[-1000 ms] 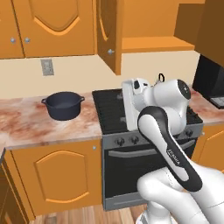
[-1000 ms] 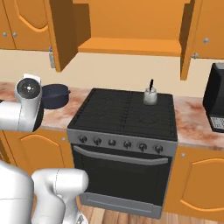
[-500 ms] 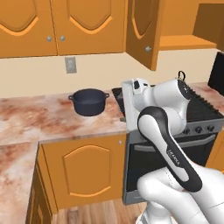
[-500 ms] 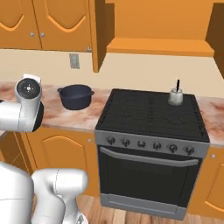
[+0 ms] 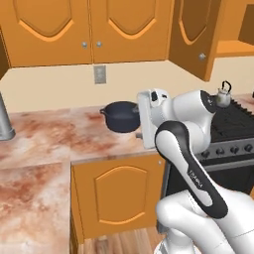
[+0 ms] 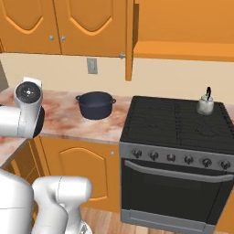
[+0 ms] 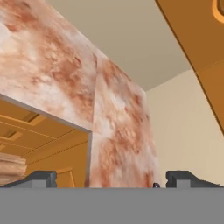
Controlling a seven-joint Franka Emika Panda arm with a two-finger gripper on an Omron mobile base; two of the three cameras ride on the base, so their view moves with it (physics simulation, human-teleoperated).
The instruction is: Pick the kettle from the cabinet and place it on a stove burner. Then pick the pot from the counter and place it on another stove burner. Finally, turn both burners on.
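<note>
1. Since the earlier frames, both base views have shifted leftward with the base; the pot and kettle keep their places.
2. Left base view: pot (image 5: 120,116) sits on the counter (image 5: 49,139), at 9 o'clock of the folded arm's wrist. Kettle (image 5: 222,96) stands on the stove (image 5: 233,126), at 3 o'clock.
3. Right base view: pot (image 6: 95,104) on the counter, at 9 o'clock of the kettle (image 6: 205,104), which rests on a rear burner (image 6: 203,119).
4. Hand view: gripper (image 7: 109,178) fingertips stand well apart, empty, facing the counter (image 7: 118,131); pot not between them.
</note>
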